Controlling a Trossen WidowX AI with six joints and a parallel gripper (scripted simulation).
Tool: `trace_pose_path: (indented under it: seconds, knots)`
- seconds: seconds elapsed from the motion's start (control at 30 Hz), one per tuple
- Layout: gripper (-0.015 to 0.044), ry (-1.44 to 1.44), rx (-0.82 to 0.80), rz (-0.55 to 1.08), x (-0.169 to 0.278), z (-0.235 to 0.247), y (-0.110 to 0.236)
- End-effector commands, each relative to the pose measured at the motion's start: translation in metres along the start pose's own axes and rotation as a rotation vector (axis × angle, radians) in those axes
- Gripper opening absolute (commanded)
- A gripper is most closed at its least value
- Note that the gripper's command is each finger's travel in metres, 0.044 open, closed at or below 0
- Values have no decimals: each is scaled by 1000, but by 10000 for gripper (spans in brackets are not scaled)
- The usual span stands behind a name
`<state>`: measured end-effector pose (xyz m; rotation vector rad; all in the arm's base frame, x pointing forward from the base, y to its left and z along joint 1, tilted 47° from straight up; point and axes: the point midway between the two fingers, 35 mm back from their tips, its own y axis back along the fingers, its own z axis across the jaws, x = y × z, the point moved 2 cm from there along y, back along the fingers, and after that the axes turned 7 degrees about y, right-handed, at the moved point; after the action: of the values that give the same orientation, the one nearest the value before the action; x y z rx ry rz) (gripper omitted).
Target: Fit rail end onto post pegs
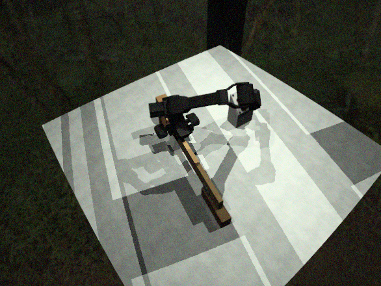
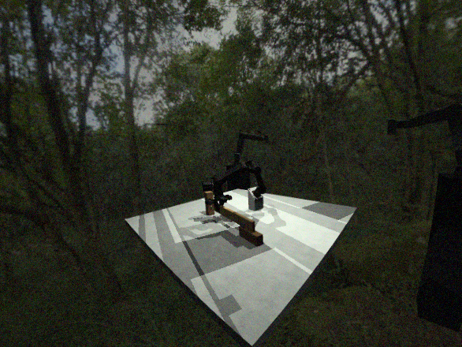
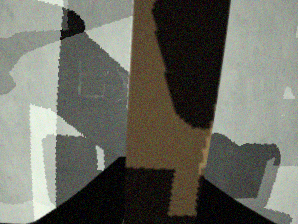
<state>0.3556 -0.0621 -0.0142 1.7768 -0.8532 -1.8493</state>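
The long wooden rail (image 1: 208,180) (image 2: 241,218) (image 3: 145,130) runs from under the gripper to the low footboard block (image 1: 223,217) (image 2: 254,237), where its far end rests at the block's top. The rail looks about level, its near part held off the table. My gripper (image 1: 176,134) (image 2: 219,206) (image 3: 147,166) is shut on the rail near its post end, one finger on each side. The upright wooden post (image 1: 160,97) (image 2: 210,209) stands just beyond the gripper. The arm hides the pegs, the holes and the rail's near end, so I cannot tell whether rail and post touch.
The arm's grey base block (image 1: 238,117) (image 2: 255,203) stands to the right of the post on the table (image 1: 279,234) (image 2: 252,304). The forearm stretches from there over the table to the post. Hard-edged shadows and bright bands cross the table top.
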Motion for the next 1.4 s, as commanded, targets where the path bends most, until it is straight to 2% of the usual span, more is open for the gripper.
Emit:
trace_pose_path:
  seconds: [0.0, 1.37]
  knots:
    - [0, 0, 6, 1, 1, 0, 1]
    - [0, 0, 6, 2, 12, 1, 3]
